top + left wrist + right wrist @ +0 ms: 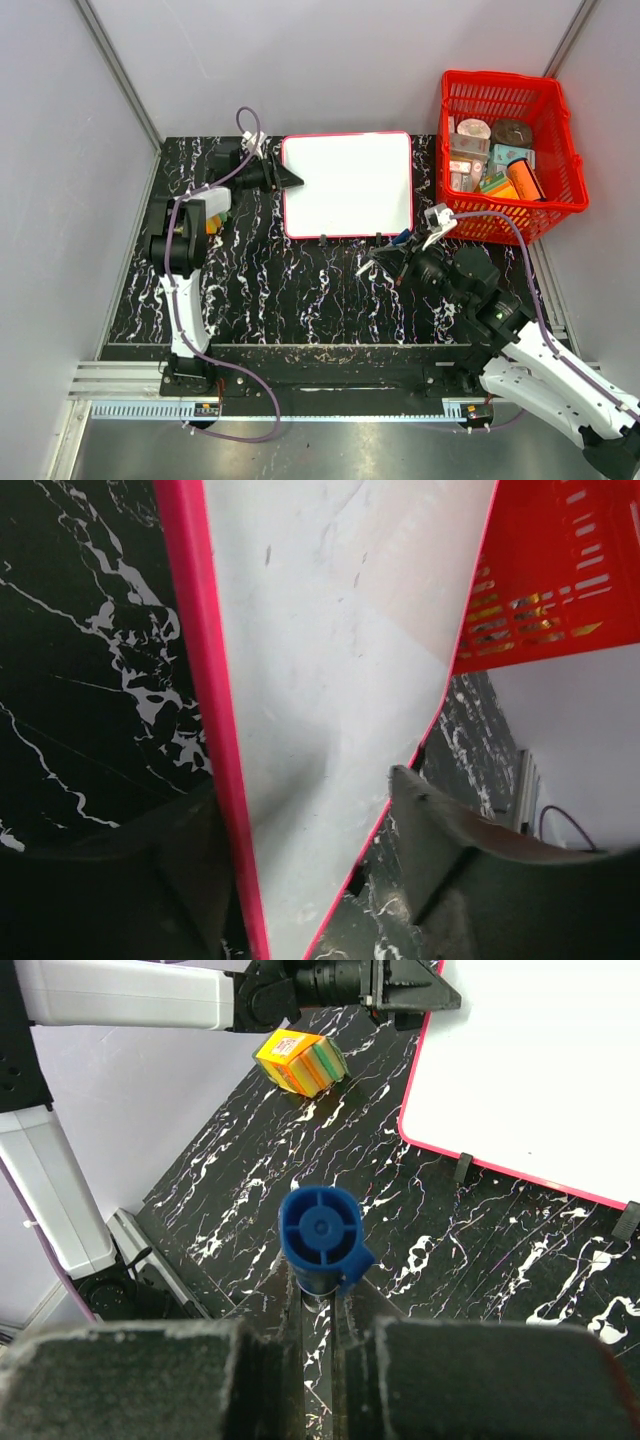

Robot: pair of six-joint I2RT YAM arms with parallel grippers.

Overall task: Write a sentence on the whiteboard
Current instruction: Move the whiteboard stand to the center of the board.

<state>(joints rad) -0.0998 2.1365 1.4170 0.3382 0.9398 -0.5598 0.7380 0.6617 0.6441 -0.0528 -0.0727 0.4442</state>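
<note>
While left pincer gapes astride the left edge of flat red-framed whiteboard on black marbled bench, right pincer clamped on blue capped marker.

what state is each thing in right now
whiteboard, blank, lying flat
marker, blue cap on, held
left gripper, open, at the whiteboard's left edge
right gripper, shut on the marker
red basket, upright, part filled
</note>
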